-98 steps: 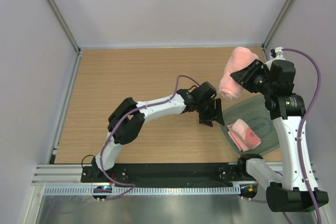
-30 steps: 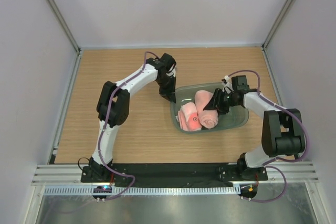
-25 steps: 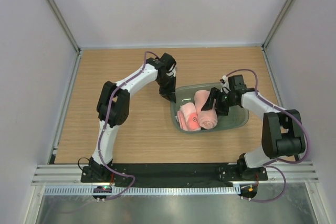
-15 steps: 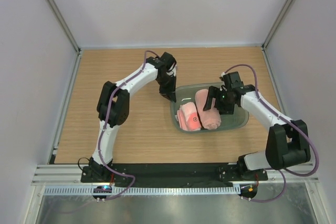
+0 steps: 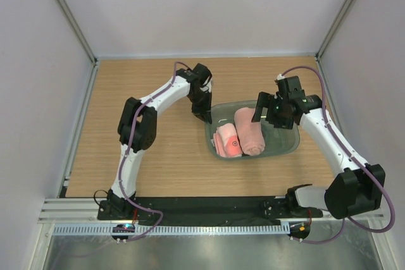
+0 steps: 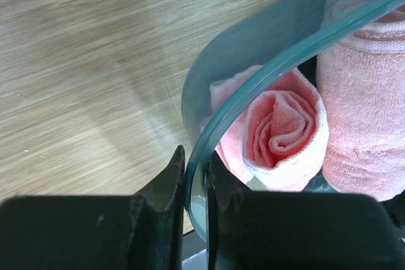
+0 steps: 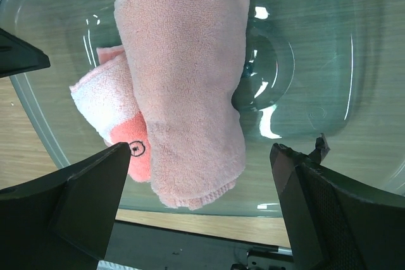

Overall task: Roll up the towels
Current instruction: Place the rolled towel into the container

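Note:
Two rolled towels lie side by side in a clear greenish tub. One is a pale pink towel. To its left is a smaller pink and white towel with a coral end. My right gripper hangs open above the pale pink towel, its fingers wide on either side and touching nothing. My left gripper is shut on the tub's left rim, one finger inside the wall and one outside.
The tub sits right of centre on the wooden table. White walls close the table in on three sides. A black rail with both arm bases runs along the near edge.
My right gripper has come down, opened and let go of the pale pink towel in the tub. My left gripper has closed on the rim.

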### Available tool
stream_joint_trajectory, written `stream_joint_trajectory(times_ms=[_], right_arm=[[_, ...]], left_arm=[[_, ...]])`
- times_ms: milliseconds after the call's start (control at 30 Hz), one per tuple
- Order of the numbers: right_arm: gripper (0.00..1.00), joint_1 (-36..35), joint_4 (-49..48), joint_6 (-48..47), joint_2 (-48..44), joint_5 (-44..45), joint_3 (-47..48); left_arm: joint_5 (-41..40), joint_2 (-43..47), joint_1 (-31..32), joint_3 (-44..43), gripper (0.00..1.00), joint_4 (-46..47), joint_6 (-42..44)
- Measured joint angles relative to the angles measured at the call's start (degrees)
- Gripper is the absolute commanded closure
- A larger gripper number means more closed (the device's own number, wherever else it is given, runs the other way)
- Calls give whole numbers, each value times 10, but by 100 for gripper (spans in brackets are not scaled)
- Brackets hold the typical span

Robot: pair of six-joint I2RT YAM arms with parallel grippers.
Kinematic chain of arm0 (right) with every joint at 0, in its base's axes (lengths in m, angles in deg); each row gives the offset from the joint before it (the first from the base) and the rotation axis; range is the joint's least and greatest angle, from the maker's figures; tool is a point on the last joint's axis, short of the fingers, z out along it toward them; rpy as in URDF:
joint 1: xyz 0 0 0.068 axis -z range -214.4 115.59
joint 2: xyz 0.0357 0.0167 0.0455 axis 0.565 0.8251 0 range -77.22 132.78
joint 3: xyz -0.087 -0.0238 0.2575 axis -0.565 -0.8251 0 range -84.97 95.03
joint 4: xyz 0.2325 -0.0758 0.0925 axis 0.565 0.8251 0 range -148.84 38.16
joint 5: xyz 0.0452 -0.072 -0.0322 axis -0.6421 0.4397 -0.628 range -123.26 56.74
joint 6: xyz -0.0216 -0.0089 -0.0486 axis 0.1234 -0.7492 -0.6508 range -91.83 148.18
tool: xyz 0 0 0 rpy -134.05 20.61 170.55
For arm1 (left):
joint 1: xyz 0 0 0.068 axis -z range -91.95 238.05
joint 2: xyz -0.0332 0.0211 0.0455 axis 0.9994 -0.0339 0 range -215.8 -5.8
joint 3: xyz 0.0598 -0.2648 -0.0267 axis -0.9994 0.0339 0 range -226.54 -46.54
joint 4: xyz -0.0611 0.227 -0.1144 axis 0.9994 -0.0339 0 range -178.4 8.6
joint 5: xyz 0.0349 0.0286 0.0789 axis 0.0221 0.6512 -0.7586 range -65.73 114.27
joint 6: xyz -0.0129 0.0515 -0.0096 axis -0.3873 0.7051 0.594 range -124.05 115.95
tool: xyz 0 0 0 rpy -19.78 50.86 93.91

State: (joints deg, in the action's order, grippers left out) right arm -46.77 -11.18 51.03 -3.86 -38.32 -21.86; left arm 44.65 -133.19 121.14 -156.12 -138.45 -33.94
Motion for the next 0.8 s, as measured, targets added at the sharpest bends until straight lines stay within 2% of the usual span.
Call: stream_joint_trajectory(times_ms=[33, 133, 200, 233, 300, 333, 633, 800], right_arm=[[0, 0, 2, 0, -1, 0, 1], [0, 0, 9, 0, -4, 0, 5], [0, 0, 14, 0, -5, 0, 11], [0, 0, 14, 0, -5, 0, 14], [0, 0, 17, 0, -8, 0, 20], [0, 0, 17, 0, -9, 0, 23], [0, -7, 45, 0, -20, 0, 73], [0, -39, 52, 13, -27, 1, 100]], left_arm=[[0, -1, 0, 0, 70, 0, 0], [-13, -5, -1, 0, 54, 0, 2], [-19, -7, -1, 1, 48, 0, 2], [-21, -7, -1, 2, 40, 0, 3], [-27, -7, -1, 5, 32, 1, 4], [-30, -7, -1, 8, 24, 2, 3], [-44, 14, -6, 19, 19, 1, 2], [-51, 86, -31, 22, 19, -2, 1]])
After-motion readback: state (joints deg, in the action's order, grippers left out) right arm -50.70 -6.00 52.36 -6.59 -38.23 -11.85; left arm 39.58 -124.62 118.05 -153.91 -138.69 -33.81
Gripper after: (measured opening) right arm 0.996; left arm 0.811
